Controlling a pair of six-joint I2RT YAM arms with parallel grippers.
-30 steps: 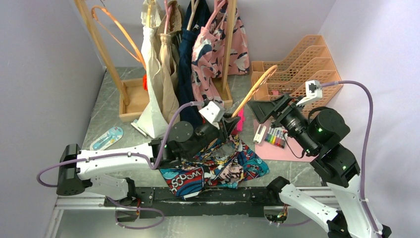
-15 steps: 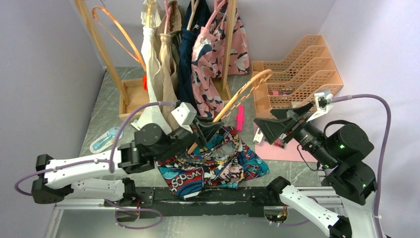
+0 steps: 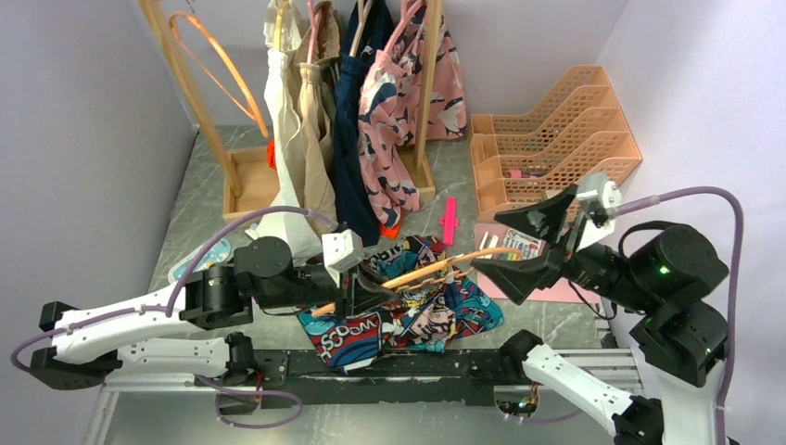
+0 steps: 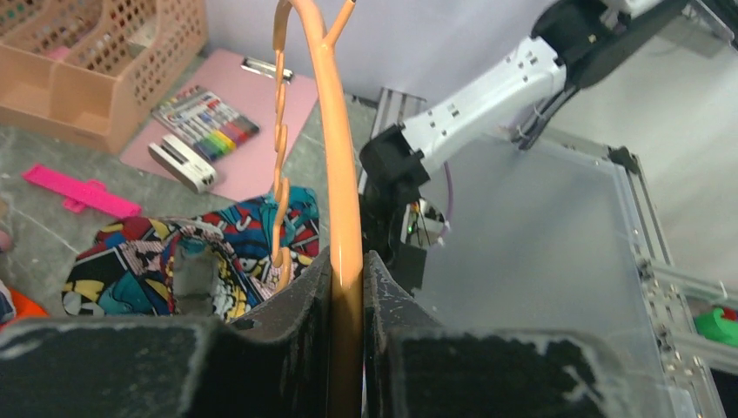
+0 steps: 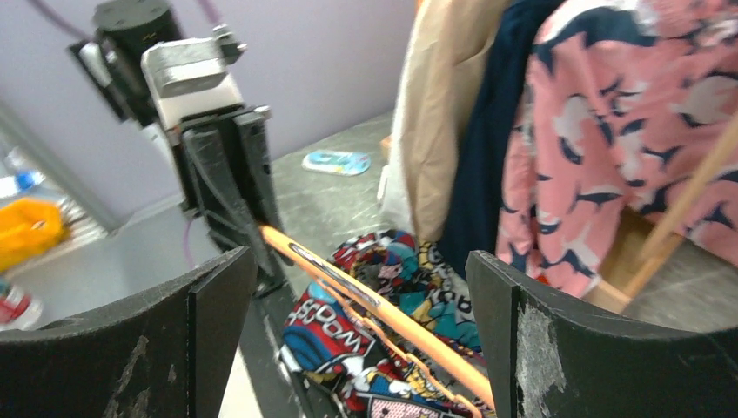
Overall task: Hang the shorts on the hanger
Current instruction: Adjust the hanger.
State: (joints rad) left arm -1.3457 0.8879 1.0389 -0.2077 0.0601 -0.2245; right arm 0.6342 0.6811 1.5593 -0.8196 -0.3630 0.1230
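Lilac walls [image 3: 83, 111] close round a grey marbled counter [image 3: 204, 204], with a rack of clothes [image 3: 371, 93] at the far side.

Starting at the left, the left pincer [image 3: 357, 291] is nipped narrow on the hanger [image 3: 417, 271], gripping one slim orange arm close to its left end. From there the hanger runs out to the right over the shorts [image 3: 408, 320], which lie crumpled on the counter near its front edge, just below the hanger and not threaded on it. The hanger's long axis goes across the scene, its left end nearer to us and its right end a little farther. That right end points into the gap of the right pincer [image 3: 522, 245], whose jaws stand wide and hold nothing. We cannot make out the hook with any certainty. Beyond, on the right, sit the peach file trays [image 3: 556, 130] and a pink clipboard [image 3: 556, 289].

We judge the grip the weak spot: one thin arm held near its end could swivel if the right pincer closes off-centre or knocks it. A dipping hanger could also snag the bunched shorts and drag them off the near edge.
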